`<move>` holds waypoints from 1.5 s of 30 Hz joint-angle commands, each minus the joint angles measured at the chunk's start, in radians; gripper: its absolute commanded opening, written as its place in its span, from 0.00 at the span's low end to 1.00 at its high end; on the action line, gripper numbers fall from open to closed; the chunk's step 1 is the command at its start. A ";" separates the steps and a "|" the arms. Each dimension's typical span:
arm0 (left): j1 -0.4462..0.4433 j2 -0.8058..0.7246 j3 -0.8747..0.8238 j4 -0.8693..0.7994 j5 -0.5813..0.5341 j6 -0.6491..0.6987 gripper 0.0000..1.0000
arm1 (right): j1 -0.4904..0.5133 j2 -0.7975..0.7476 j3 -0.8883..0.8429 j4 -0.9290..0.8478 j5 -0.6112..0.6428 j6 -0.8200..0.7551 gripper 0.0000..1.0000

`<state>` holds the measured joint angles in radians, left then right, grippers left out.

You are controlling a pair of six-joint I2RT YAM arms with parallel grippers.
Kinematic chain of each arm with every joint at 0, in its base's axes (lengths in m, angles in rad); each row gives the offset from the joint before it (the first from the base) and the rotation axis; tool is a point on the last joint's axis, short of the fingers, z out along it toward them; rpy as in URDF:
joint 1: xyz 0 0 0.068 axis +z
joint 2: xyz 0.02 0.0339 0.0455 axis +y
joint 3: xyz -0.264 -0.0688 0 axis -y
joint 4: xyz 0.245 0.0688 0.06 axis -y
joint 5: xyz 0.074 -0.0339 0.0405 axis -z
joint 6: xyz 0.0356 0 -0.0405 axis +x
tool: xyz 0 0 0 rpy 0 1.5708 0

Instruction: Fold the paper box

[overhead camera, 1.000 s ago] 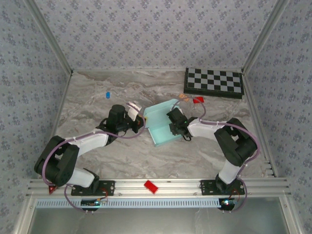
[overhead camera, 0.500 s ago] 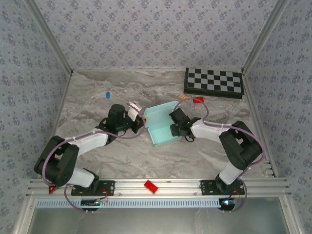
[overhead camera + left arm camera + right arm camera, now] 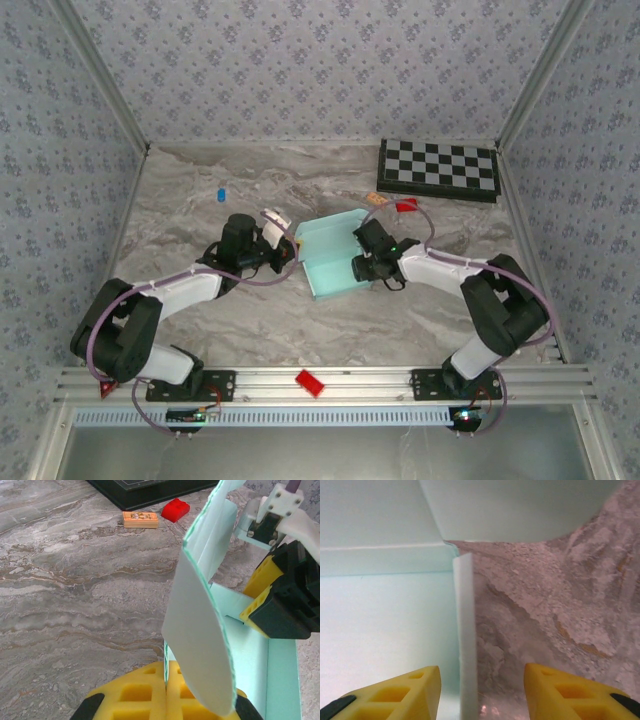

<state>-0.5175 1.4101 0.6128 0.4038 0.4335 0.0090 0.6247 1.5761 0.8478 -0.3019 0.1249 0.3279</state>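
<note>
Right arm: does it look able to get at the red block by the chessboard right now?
Probably yes. The right gripper is open, its fingers either side of the box wall, so it looks free to back off. The red block lies nearby on open table.

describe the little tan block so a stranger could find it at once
Find the black-and-white checkered board in the far right corner of the table. Just off its near left corner lie two small pieces side by side. The tan block is the flat, wood-coloured one with a printed top; its neighbour, the brick, is bright red.
</note>
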 commanded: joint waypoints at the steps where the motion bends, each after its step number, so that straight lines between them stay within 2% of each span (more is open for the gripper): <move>1: -0.003 -0.009 0.018 0.001 0.017 0.027 0.00 | -0.020 -0.037 0.017 -0.077 -0.045 -0.024 0.48; 7: -0.004 -0.005 0.018 0.000 0.017 0.027 0.00 | -0.033 -0.023 0.055 -0.133 -0.090 -0.057 0.45; 12: -0.003 -0.005 0.018 -0.001 0.017 0.027 0.00 | -0.030 0.019 0.097 -0.167 -0.088 -0.071 0.35; 14: -0.004 -0.005 0.019 -0.003 0.017 0.027 0.00 | -0.026 0.034 0.107 -0.179 -0.082 -0.070 0.32; 22: -0.004 -0.004 0.020 -0.004 0.019 0.026 0.00 | -0.008 0.074 0.130 -0.204 -0.046 -0.066 0.31; 30: -0.003 -0.005 0.018 -0.005 0.017 0.027 0.00 | 0.007 0.092 0.138 -0.231 -0.004 -0.067 0.18; 45: -0.004 -0.011 0.017 -0.013 0.011 0.040 0.00 | 0.041 0.144 0.176 -0.319 0.087 -0.069 0.16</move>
<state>-0.5194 1.4101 0.6128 0.4030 0.4412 0.0185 0.6571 1.6867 1.0035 -0.5297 0.1463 0.2687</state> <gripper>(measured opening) 0.045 0.165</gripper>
